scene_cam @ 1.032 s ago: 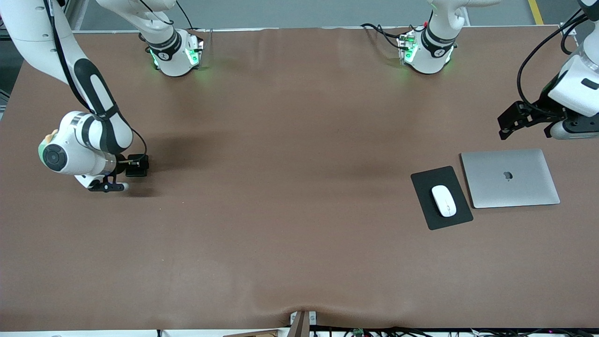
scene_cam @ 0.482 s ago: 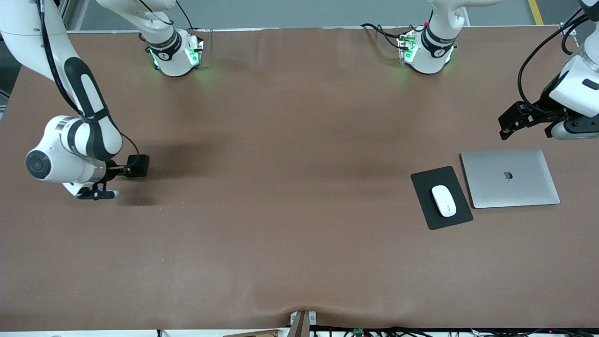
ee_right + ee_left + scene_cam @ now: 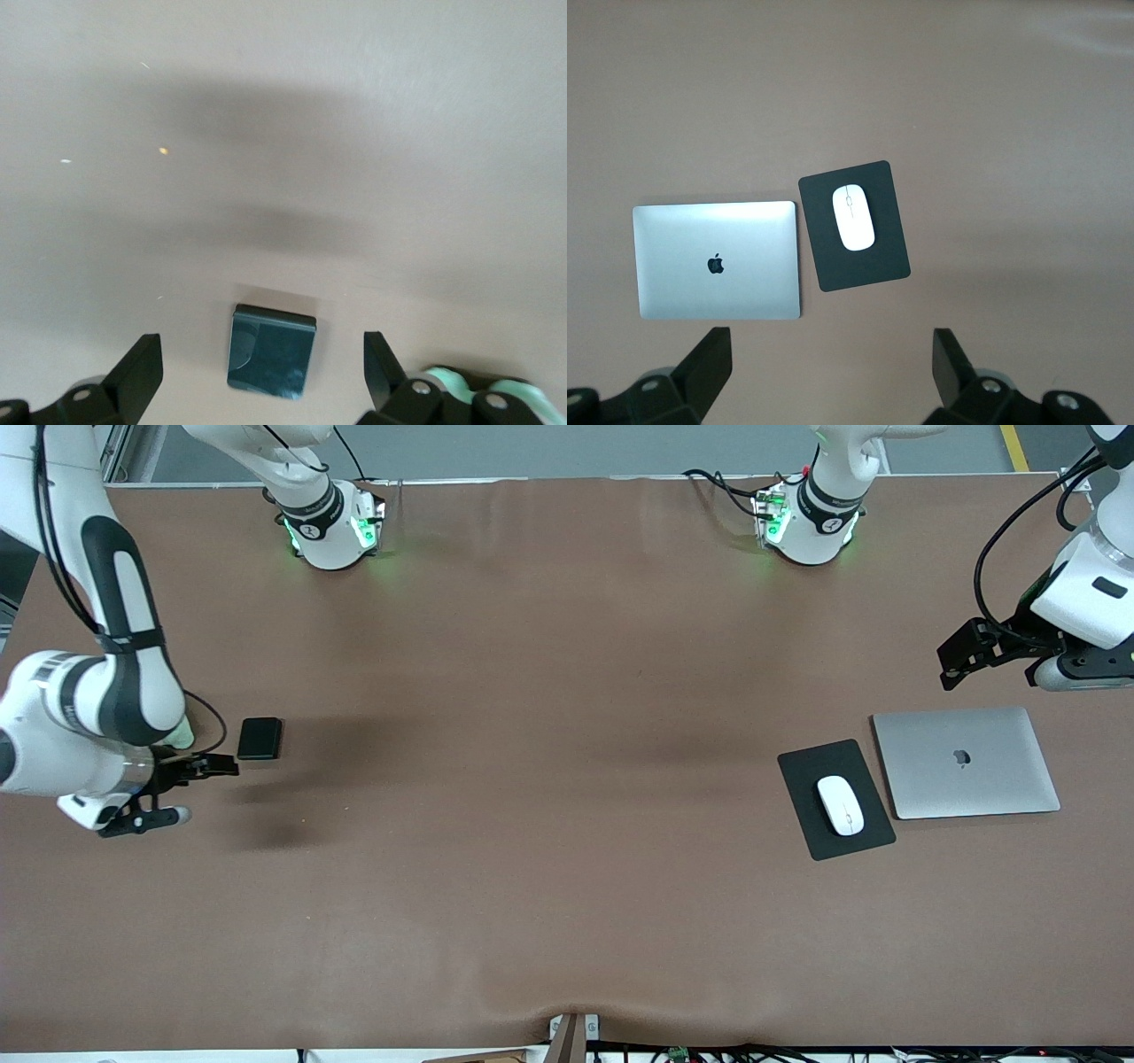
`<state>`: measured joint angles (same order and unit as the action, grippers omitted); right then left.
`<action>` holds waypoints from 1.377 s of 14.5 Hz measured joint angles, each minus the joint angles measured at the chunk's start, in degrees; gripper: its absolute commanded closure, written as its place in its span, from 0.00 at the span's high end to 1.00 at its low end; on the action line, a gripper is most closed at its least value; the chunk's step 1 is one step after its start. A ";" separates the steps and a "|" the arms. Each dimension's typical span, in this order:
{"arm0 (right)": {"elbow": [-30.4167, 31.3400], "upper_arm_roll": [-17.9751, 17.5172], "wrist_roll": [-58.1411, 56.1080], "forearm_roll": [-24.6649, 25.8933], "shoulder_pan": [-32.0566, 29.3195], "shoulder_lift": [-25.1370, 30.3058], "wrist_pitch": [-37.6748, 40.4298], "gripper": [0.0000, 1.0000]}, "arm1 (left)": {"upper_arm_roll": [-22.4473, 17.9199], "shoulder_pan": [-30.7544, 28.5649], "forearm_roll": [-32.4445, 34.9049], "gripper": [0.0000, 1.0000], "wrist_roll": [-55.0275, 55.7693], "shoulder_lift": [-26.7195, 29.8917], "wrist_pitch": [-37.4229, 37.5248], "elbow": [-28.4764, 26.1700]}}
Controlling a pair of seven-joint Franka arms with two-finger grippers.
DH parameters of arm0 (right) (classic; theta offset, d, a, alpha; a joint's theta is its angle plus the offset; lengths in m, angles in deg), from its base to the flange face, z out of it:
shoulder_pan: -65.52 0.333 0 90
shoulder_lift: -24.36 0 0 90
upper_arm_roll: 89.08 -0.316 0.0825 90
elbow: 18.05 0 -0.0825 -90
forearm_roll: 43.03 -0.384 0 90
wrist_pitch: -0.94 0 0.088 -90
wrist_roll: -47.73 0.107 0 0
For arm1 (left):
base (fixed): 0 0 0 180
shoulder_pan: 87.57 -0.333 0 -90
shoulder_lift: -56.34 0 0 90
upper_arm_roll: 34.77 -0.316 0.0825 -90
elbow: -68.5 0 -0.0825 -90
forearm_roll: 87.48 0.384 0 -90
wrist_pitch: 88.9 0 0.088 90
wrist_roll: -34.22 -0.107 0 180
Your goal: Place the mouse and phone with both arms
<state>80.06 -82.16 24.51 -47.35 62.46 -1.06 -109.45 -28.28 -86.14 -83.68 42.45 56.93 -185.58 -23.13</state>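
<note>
Phone (image 3: 260, 738) flat on the brown table (image 3: 549, 779) toward the right arm's end, free of any grip, dark glossy face up. Long axis running roughly from the robots' side toward the front camera, only slightly skewed; short edges facing the bases and the camera. Seen also in the right wrist view (image 3: 271, 351), lying between the two spread fingers but lower than them, untouched.

Right gripper (image 3: 168, 790) in the air over bare table just beside the phone, on the side toward that end of the table. Fingers spread wide, holding nothing.

Mouse (image 3: 840, 804) well apart from the phone, toward the left arm's end, resting on the black mouse pad (image 3: 802, 766). Long axis close to the pad's long side, tilted a little; the end with the thin grey line pointing toward the front camera. Also plain in the left wrist view (image 3: 854, 217), centred on the pad (image 3: 873, 266).

Closed silver laptop (image 3: 966, 762) just beside the pad, farther from the phone than the pad, logo up; narrow strip of table between the two.

Left gripper (image 3: 992, 654) up in the air over the table beside the laptop's edge nearest the bases, waiting. Fingers (image 3: 709, 363) wide apart, holding nothing.
</note>
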 measured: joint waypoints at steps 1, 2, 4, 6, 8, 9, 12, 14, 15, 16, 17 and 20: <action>-2.90 -0.16 -0.27 0.00 -0.07 0.00 2.68 1.00 | 0.00 -0.05 0.00 1.00 0.00 -0.02 0.00 -0.01; -5.58 -0.53 -0.48 -0.01 -0.24 0.00 4.96 1.00 | -0.01 -0.13 0.00 1.00 0.00 -0.02 0.00 -0.01; -9.46 -1.65 -0.69 -0.01 -0.59 -0.02 7.29 1.00 | -0.04 -0.25 0.00 1.00 0.00 -0.02 0.00 0.00; -12.56 -2.24 -0.69 0.00 -0.63 -0.07 8.21 1.00 | -0.10 -0.30 0.00 1.00 -0.05 -0.02 0.00 0.01; -16.05 -2.42 -0.69 0.02 -0.64 -0.10 9.70 1.00 | -0.23 -0.37 0.00 1.00 -0.10 -0.02 0.00 0.01; -18.07 -2.43 -0.69 0.02 -0.65 -0.11 10.74 1.00 | -0.31 -0.42 0.00 1.00 -0.11 -0.02 0.00 0.01; -23.77 -2.43 -0.05 0.03 -0.68 -0.10 12.58 1.00 | -0.40 -0.53 0.00 1.00 -0.13 -0.11 0.00 0.01; -27.28 -2.44 0.08 0.03 -0.68 -0.01 13.44 1.00 | -0.41 -0.54 0.00 1.00 -0.13 -0.32 0.00 0.01; -28.47 -2.45 0.08 0.03 -0.68 0.15 14.52 1.00 | -0.42 -0.54 0.00 1.00 -0.13 -0.42 -0.02 0.03; -29.24 -2.45 0.10 0.03 -0.68 0.44 16.03 1.00 | -0.42 -0.54 0.00 1.00 -0.13 -0.47 -0.03 0.10; -29.93 -2.45 0.13 0.10 -0.68 0.84 17.78 1.00 | -0.43 -0.55 0.00 1.00 -0.13 -0.49 -0.03 0.18; -32.66 -2.51 0.13 1.23 -0.62 2.25 25.73 1.00 | -0.42 -0.54 0.00 1.00 -0.13 -0.49 -0.03 0.34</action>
<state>47.41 -84.66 24.64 -46.12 61.84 1.19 -83.72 -28.70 -86.68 -83.68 42.32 56.44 -185.61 -22.79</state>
